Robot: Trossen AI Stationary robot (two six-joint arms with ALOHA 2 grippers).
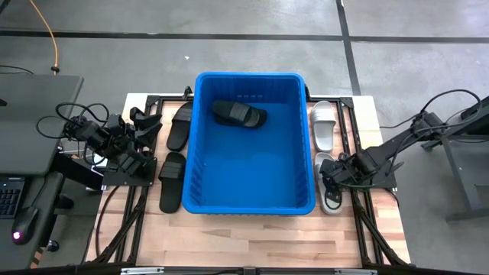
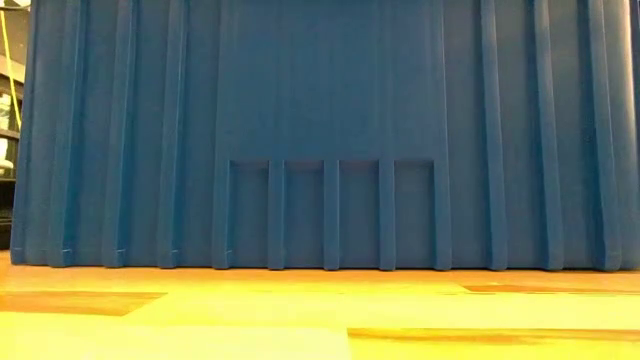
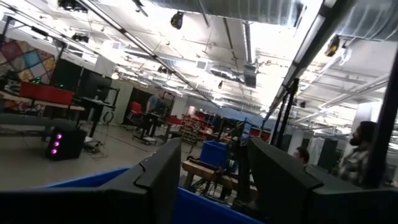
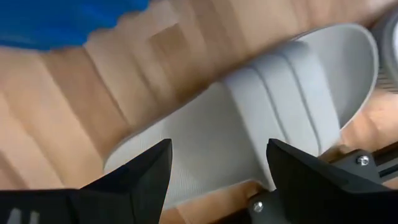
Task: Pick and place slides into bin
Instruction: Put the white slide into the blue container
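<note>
The blue bin [image 1: 252,145] stands mid-table and fills the low view [image 2: 320,130]. One black slide [image 1: 239,114] lies inside it at the far end. Two black slides [image 1: 180,126] [image 1: 173,181] lie on the table left of the bin. One light grey slide [image 1: 323,124] lies right of the bin. A second [image 1: 331,197] lies nearer, under my right gripper [image 1: 330,179]. That gripper is open just above this slide [image 4: 249,124], its fingers pointing down over the sole end beside the strap. My left gripper [image 1: 150,142] is open and empty at the table's left edge [image 3: 214,155].
The bin takes up most of the wooden tabletop [image 1: 252,233], leaving narrow strips on either side and a bare band at the near edge. Black frame rails [image 1: 359,153] run along the table's sides. A dark desk [image 1: 30,114] with cables stands to the left. People show far off in the room [image 3: 357,155].
</note>
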